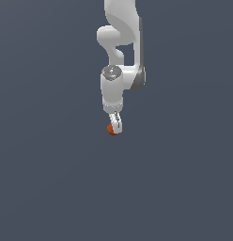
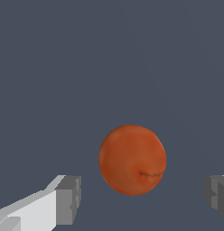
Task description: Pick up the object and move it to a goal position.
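Note:
The small orange-red ball (image 1: 111,129) lies on the plain grey floor, partly hidden behind my fingers in the exterior view. In the wrist view the ball (image 2: 132,159) sits between the two fingertips with a clear gap on each side. My gripper (image 1: 115,127) points straight down over the ball. It is open, with one grey pad (image 2: 68,200) and the other pad (image 2: 217,195) both apart from the ball. My gripper's midpoint in the wrist view (image 2: 142,198) lies low on the ball.
The white arm (image 1: 123,42) comes down from the top of the exterior view. The plain dark grey floor (image 1: 52,179) fills both views.

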Controlling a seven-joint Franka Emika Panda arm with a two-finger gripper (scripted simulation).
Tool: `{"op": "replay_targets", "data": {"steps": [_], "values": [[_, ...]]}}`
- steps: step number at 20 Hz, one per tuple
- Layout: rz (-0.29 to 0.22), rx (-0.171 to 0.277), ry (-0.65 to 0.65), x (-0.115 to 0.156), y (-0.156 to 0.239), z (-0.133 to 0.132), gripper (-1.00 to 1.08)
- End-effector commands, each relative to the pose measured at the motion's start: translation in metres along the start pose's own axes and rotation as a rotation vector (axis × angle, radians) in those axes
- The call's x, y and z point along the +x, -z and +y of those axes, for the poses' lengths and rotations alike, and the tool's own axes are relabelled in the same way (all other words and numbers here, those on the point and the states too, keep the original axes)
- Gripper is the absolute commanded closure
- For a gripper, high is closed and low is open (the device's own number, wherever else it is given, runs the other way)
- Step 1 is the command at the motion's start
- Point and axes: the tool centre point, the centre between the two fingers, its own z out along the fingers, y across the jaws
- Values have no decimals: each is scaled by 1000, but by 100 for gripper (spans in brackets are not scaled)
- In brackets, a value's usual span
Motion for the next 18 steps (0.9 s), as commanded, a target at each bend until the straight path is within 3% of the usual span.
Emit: {"op": "replay_targets", "data": {"steps": [1,18], "values": [[0,0,-11,0,0,1,-92],[0,0,-12,0,-47,2,-92]]}}
